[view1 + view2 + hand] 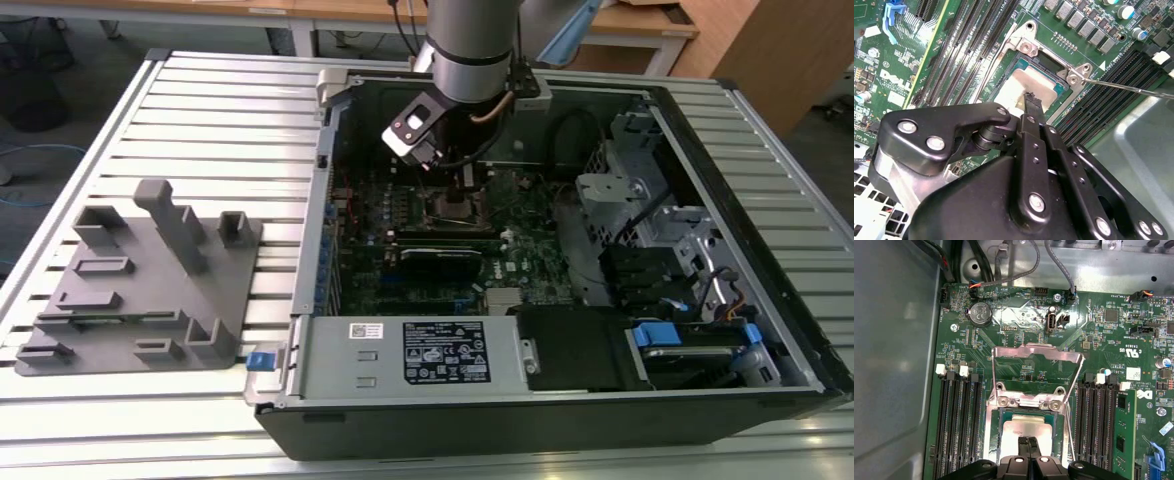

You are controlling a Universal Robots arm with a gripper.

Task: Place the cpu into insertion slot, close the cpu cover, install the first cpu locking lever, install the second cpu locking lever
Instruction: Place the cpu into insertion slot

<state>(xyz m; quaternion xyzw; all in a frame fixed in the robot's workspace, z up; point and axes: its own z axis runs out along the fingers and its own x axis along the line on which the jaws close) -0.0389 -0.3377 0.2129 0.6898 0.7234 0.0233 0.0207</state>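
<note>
The cpu (1026, 427) lies flat in the insertion slot (991, 415), and its dull silver top also shows in the second wrist view (1021, 87). The cpu cover (1036, 371), a thin silvery frame, stands swung open on its hinge beyond the slot. My gripper (1028, 442) is shut, its two thin black fingers pressed together with their tips right over the cpu's top (1030, 100); I cannot tell if they touch it. A thin locking lever (1134, 88) sticks out beside the socket, unlatched. In the exterior view the gripper (447, 190) hangs inside the case over the slot (447, 208).
Long black memory slots (956, 425) flank the socket on both sides. A black card (441, 262) and the power supply (427, 355) lie nearer the case front. A grey fixture block (147, 280) sits on the slatted table at the exterior view's left. Case walls (894, 355) close in.
</note>
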